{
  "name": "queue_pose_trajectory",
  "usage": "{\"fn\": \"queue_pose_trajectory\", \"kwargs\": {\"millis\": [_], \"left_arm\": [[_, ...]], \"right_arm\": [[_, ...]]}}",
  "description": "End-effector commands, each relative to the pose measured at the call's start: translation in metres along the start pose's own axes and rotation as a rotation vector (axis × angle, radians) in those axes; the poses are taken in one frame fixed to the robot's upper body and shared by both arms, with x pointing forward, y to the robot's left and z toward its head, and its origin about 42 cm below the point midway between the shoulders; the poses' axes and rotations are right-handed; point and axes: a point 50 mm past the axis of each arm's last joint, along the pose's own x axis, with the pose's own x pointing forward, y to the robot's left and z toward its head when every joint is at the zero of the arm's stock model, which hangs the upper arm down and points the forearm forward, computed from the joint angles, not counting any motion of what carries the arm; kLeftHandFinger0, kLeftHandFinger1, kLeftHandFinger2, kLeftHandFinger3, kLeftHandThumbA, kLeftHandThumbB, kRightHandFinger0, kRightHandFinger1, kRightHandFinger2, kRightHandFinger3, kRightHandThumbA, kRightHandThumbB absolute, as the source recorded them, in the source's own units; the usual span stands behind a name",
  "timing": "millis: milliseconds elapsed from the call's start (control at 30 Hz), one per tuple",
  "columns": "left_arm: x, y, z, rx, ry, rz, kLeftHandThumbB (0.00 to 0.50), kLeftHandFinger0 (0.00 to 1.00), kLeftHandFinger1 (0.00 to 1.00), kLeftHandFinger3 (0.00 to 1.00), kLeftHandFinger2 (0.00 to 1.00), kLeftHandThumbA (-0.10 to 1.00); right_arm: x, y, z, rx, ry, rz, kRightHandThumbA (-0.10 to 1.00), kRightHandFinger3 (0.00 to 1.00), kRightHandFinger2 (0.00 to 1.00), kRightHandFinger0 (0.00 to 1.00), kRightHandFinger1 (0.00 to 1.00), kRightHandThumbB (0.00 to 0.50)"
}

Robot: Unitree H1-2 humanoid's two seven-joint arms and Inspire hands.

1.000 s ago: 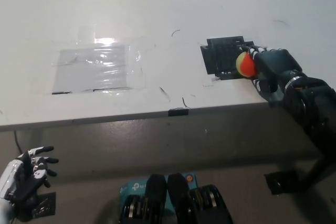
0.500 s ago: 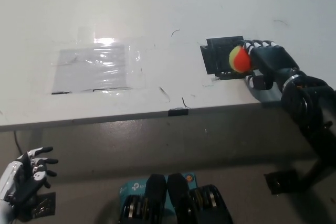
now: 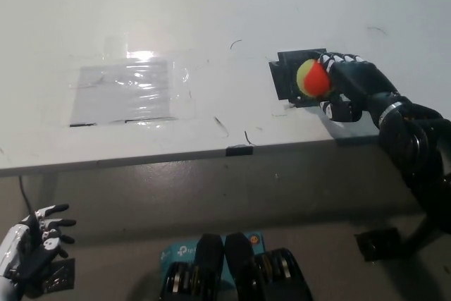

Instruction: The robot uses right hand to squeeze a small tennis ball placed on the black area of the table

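The black right robot hand (image 3: 349, 82) is reaching in from the right side of the worktop (image 3: 211, 19) and is wrapping its fingers (image 3: 343, 58) around the small tennis ball (image 3: 312, 77). The ball is showing yellow-green on its left and orange-red on the side against the palm. The hand is pinching it from the right, with fingers curling over the top and another part of the hand pressing up from below, so the ball is sitting snug in the grip rather than lying free. It is being held over the black area (image 3: 290, 79), a small dark square patch near the worktop's front edge, toward its right end. Whether the ball is touching the patch or is raised just off it, I cannot tell from here.

Farther along toward the left end of the worktop, a shiny clear sheet (image 3: 127, 91) is lying flat and catching the light. A small dark tab (image 3: 239, 150) is sitting on the front edge, about midway along.

The white left robot hand (image 3: 32, 241) is hanging below the front edge at the left, well apart from everything, its fingers spread and holding nothing.
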Motion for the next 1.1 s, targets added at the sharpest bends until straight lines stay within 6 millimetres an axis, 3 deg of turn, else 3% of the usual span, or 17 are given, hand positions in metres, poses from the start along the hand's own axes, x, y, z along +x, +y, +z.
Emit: {"fn": "queue_pose_trajectory", "kwargs": {"millis": [0, 67, 133, 167, 233, 467, 567, 800, 933, 1067], "left_arm": [[-0.004, 0.011, 0.010, 0.018, -0.052, 0.011, 0.000, 0.38, 0.48, 0.73, 0.62, 0.17], [-0.004, 0.010, 0.012, 0.022, -0.052, 0.008, 0.000, 0.38, 0.48, 0.73, 0.60, 0.17], [-0.004, 0.010, 0.012, 0.022, -0.053, 0.013, 0.000, 0.39, 0.47, 0.72, 0.60, 0.19], [-0.004, 0.010, 0.012, 0.019, -0.054, 0.012, 0.000, 0.38, 0.46, 0.71, 0.59, 0.16], [-0.004, 0.009, 0.011, 0.021, -0.052, 0.013, 0.000, 0.38, 0.48, 0.73, 0.62, 0.19], [-0.002, 0.009, 0.014, 0.015, -0.066, 0.009, 0.008, 0.39, 0.47, 0.69, 0.58, 0.31], [-0.001, 0.009, 0.013, 0.019, -0.072, 0.008, 0.006, 0.37, 0.46, 0.67, 0.57, 0.27], [-0.001, 0.009, 0.012, 0.026, -0.068, 0.009, 0.001, 0.37, 0.46, 0.69, 0.58, 0.31], [-0.006, 0.010, 0.010, 0.009, -0.061, 0.014, 0.000, 0.37, 0.48, 0.66, 0.58, 0.24], [-0.008, 0.010, 0.009, 0.015, -0.050, 0.016, 0.000, 0.37, 0.47, 0.65, 0.56, 0.20]], "right_arm": [[-0.005, -0.024, -0.010, -0.038, 0.059, -0.055, 0.38, 1.00, 1.00, 1.00, 1.00, 0.497], [-0.006, -0.025, -0.013, -0.047, 0.075, -0.060, 0.40, 1.00, 1.00, 1.00, 1.00, 0.500], [-0.004, -0.025, -0.018, -0.100, 0.117, -0.053, 0.65, 1.00, 1.00, 1.00, 1.00, 0.500], [-0.004, -0.025, -0.020, -0.135, 0.132, -0.044, 0.83, 1.00, 1.00, 1.00, 1.00, 0.500], [-0.003, -0.023, -0.023, -0.171, 0.144, -0.017, 1.00, 1.00, 1.00, 1.00, 1.00, 0.500], [0.001, -0.015, -0.025, -0.210, 0.124, 0.004, 0.90, 1.00, 1.00, 1.00, 1.00, 0.500], [0.002, -0.010, -0.023, -0.207, 0.109, 0.009, 0.92, 1.00, 1.00, 1.00, 1.00, 0.500], [-0.001, -0.008, -0.016, -0.147, 0.081, 0.009, 0.77, 1.00, 1.00, 1.00, 1.00, 0.500], [-0.003, -0.005, -0.012, -0.099, 0.051, -0.001, 0.71, 1.00, 1.00, 1.00, 1.00, 0.500], [-0.022, -0.017, -0.009, -0.054, 0.018, -0.052, 0.70, 1.00, 1.00, 1.00, 1.00, 0.500]]}}
